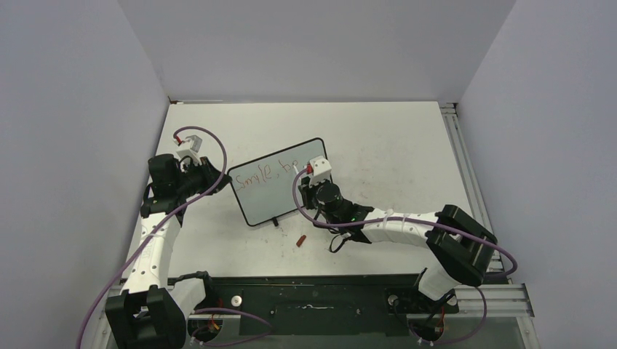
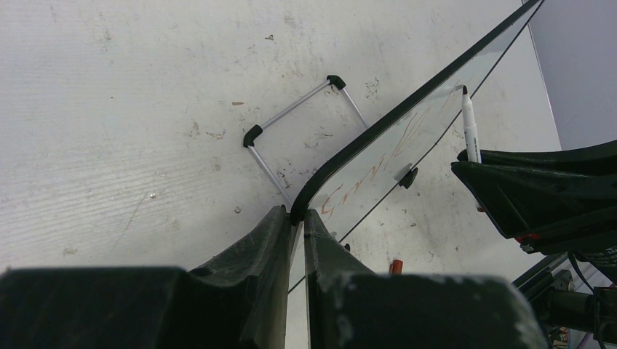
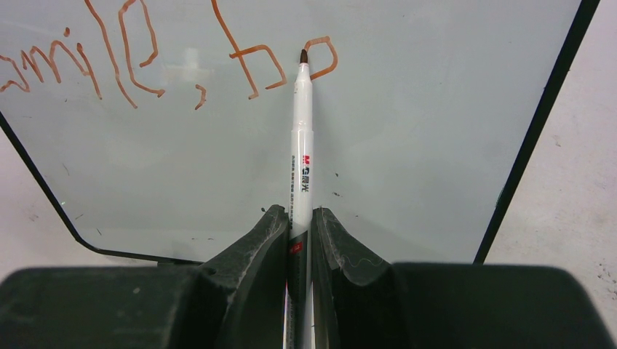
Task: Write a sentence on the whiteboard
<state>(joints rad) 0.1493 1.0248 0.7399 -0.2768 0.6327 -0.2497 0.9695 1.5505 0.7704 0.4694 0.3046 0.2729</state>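
Evidently the writing step is under way. The right gripper (image 3: 298, 218) has its fingers clamped on the barrel of a white marker (image 3: 302, 145). The marker's tip, straight ahead of the fingertips, touches the whiteboard (image 3: 436, 145) at a small loop. The sentence (image 3: 131, 58) so far reads "Smile, be" in thin red strokes, running left of the tip. The left gripper (image 2: 298, 218) pinches the board's black-framed corner between nearly closed fingers, steadying it. Next, I judge, the tip must finish that loop, lift, and begin another word with light pressure so the board stays put. The barrel label just beyond the fingertips seems to read "M&G"; its smaller characters are illegible.
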